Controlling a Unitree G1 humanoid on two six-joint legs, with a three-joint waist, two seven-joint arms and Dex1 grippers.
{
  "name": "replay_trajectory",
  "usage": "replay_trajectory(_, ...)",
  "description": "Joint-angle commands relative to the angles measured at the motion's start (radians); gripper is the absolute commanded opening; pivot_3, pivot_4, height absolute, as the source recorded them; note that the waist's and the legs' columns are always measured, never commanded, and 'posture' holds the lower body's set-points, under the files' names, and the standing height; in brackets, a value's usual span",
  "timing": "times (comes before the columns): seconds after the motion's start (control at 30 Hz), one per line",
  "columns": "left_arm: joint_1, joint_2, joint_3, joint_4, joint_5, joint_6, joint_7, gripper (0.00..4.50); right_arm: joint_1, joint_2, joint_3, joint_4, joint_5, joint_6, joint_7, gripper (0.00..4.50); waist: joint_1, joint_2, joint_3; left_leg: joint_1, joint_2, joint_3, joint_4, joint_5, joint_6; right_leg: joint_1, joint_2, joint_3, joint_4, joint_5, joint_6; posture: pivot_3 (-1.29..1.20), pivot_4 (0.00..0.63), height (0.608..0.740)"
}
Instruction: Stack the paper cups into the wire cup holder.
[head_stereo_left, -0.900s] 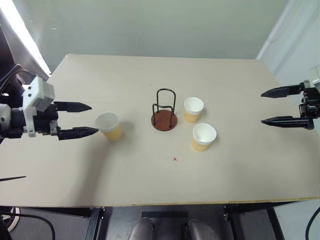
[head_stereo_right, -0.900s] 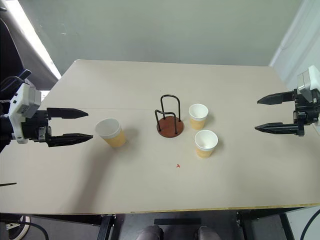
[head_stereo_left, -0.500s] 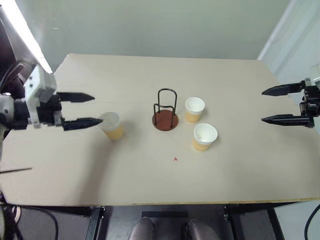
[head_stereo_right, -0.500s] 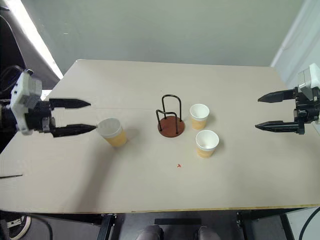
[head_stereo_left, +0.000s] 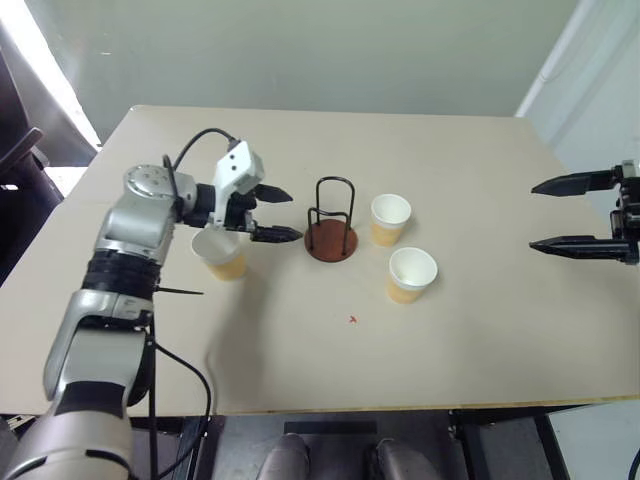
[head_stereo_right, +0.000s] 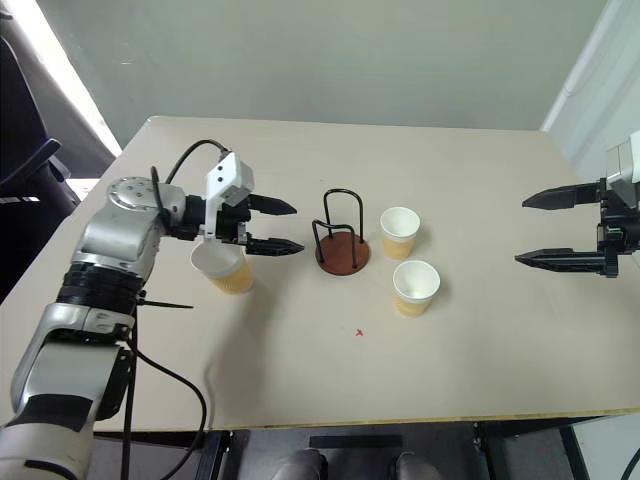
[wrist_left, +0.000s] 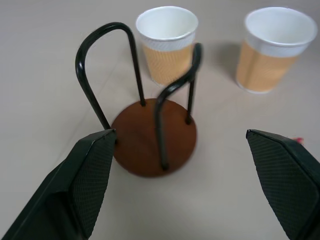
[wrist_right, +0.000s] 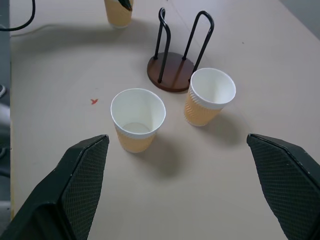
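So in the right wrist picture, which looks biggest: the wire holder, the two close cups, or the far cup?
1. Wire cup holder, tallest.
2. The two close paper cups and: they look alike, so a tie.
3. Far paper cup: looks smallest, but it is farther and cut off, so unsure.

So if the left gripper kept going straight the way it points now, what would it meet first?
Most likely the wire cup holder: it sits left of centre in the left wrist picture, toward the left finger of the left gripper, ahead of it. The gripper seems to hang above the table, so it may meet the loops rather than the base.
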Motion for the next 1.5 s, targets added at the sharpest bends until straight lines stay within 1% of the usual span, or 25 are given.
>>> replay_trajectory(0.03,-0.067,-0.038,0.01,0.103,0.029,-0.074,-0.011,4.45,0.026,-0.036,-0.086,-0.073,0.039,0.033,-0.033,4.5,0.001,0.0,0.0,0.0,0.0,0.0,0.0,0.0,0.0,0.0,0.0,0.001,-0.001,0.0,0.001,0.0,0.15,0.74)
replay_trajectory(0.17,-0.106,-0.09,0.001,0.205,0.058,-0.134,-0.034,4.45,0.071,-0.051,-0.131,-0.123,0.057,0.065,-0.06,4.5,0.005,0.0,0.0,-0.004,-0.001,0.0,0.005,-0.001,0.001,-0.001,0.0,0.002,-0.001,0.002,0.005,0.0,0.15,0.74)
replay_trajectory(0.27,-0.135,-0.13,0.024,0.264,0.051,-0.152,-0.043,4.45,0.1,-0.061,-0.161,-0.149,0.067,0.084,-0.076,4.5,0.01,0.0,0.0,-0.006,-0.002,0.0,0.01,-0.001,0.003,0.0,0.0,0.002,-0.001,0.003,0.007,0.0,0.15,0.74)
replay_trajectory(0.33,-0.149,-0.15,0.035,0.293,0.045,-0.158,-0.05,4.07,0.117,-0.066,-0.178,-0.161,0.074,0.092,-0.084,4.5,0.012,0.0,0.0,-0.007,-0.002,0.0,0.014,-0.002,0.005,0.0,0.0,0.003,-0.001,0.003,0.008,0.0,0.15,0.74)
replay_trajectory(0.4,-0.156,-0.165,0.029,0.317,0.061,-0.179,-0.043,3.53,0.128,-0.07,-0.192,-0.169,0.081,0.098,-0.09,4.5,0.013,0.0,0.0,-0.007,-0.003,0.0,0.017,-0.003,0.006,0.001,-0.001,0.004,-0.001,0.003,0.01,0.0,0.15,0.74)
replay_trajectory(0.6,-0.187,-0.225,0.04,0.371,0.077,-0.21,0.004,1.22,0.16,-0.082,-0.23,-0.181,0.095,0.104,-0.098,4.5,0.016,0.0,0.0,-0.007,-0.003,0.003,0.019,-0.004,0.007,0.001,0.0,0.006,-0.001,0.002,0.012,0.0,0.15,0.74)
replay_trajectory(0.63,-0.191,-0.23,0.042,0.376,0.079,-0.213,0.005,0.77,0.164,-0.083,-0.234,-0.18,0.096,0.103,-0.098,4.5,0.017,0.0,0.0,-0.007,-0.003,0.004,0.019,-0.004,0.007,0.0,0.0,0.007,-0.001,0.003,0.012,0.0,0.15,0.74)
replay_trajectory(0.67,-0.193,-0.232,0.044,0.38,0.081,-0.215,0.005,0.46,0.166,-0.084,-0.236,-0.178,0.096,0.101,-0.098,4.5,0.019,0.0,0.0,-0.007,-0.003,0.005,0.019,-0.004,0.007,0.0,0.0,0.007,-0.001,0.002,0.013,0.0,0.15,0.74)
replay_trajectory(0.7,-0.195,-0.233,0.046,0.383,0.083,-0.218,0.007,0.04,0.169,-0.085,-0.238,-0.177,0.096,0.099,-0.098,4.5,0.021,0.0,0.0,-0.007,-0.003,0.007,0.019,-0.004,0.007,0.0,0.0,0.008,-0.001,0.002,0.013,0.0,0.15,0.74)
replay_trajectory(0.87,-0.195,-0.225,0.061,0.386,0.087,-0.221,-0.006,0.02,0.167,-0.082,-0.232,-0.168,0.093,0.086,-0.104,4.5,0.023,0.0,0.0,-0.006,-0.003,0.016,0.019,-0.005,0.009,-0.002,0.001,0.015,0.0,0.001,0.015,0.0,0.15,0.74)
replay_trajectory(1.0,-0.17,-0.211,0.083,0.291,0.042,-0.162,-0.077,0.02,0.162,-0.081,-0.223,-0.16,0.09,0.074,-0.108,4.5,0.024,0.0,0.0,-0.006,-0.004,0.018,0.02,-0.007,0.012,-0.004,0.001,0.021,0.0,0.002,0.019,0.0,0.15,0.74)
replay_trajectory(1.07,-0.102,-0.188,0.077,0.121,0.006,-0.088,-0.127,0.02,0.164,-0.081,-0.222,-0.162,0.092,0.072,-0.109,4.5,0.024,0.0,0.0,-0.006,-0.005,0.02,0.021,-0.008,0.013,-0.004,0.001,0.023,0.0,0.002,0.02,0.0,0.15,0.74)
replay_trajectory(1.13,0.002,-0.161,0.072,-0.12,-0.047,0.034,-0.137,0.02,0.175,-0.079,-0.227,-0.176,0.097,0.076,-0.11,4.5,0.023,0.001,-0.001,-0.006,-0.005,0.023,0.023,-0.009,0.015,-0.004,0.001,0.025,0.0,0.003,0.021,0.0,0.15,0.74)
replay_trajectory(1.17,0.038,-0.151,0.072,-0.203,-0.065,0.079,-0.13,0.02,0.179,-0.079,-0.231,-0.181,0.099,0.078,-0.11,4.5,0.023,0.001,-0.001,-0.006,-0.005,0.024,0.024,-0.009,0.016,-0.004,0.002,0.025,0.0,0.003,0.022,0.0,0.15,0.74)
replay_trajectory(1.23,0.158,-0.112,0.07,-0.459,-0.135,0.229,-0.109,0.02,0.191,-0.077,-0.238,-0.198,0.107,0.087,-0.11,4.5,0.023,0.001,-0.001,-0.006,-0.005,0.025,0.025,-0.009,0.016,-0.004,0.003,0.026,0.001,0.003,0.023,0.0,0.15,0.74)
replay_trajectory(1.3,0.258,-0.073,0.072,-0.654,-0.183,0.34,-0.077,0.02,0.203,-0.077,-0.244,-0.214,0.116,0.093,-0.109,4.5,0.023,0.001,-0.001,-0.006,-0.005,0.027,0.026,-0.009,0.016,-0.005,0.002,0.027,0.002,0.003,0.025,0.0,0.15,0.74)
replay_trajectory(1.4,0.368,-0.033,0.077,-0.842,-0.222,0.454,-0.006,0.02,0.215,-0.072,-0.238,-0.239,0.132,0.1,-0.113,4.5,0.022,0.001,-0.001,-0.005,-0.005,0.028,0.028,-0.01,0.017,-0.006,0.002,0.028,0.001,0.003,0.025,0.0,0.15,0.74)
replay_trajectory(1.5,0.415,-0.052,0.068,-0.916,-0.232,0.532,0.106,0.02,0.197,-0.06,-0.209,-0.251,0.145,0.1,-0.13,4.5,0.025,0.001,-0.001,0.003,-0.005,0.027,0.028,-0.01,0.019,0.002,0.001,0.029,0.002,0.003,0.025,0.0,0.15,0.74)
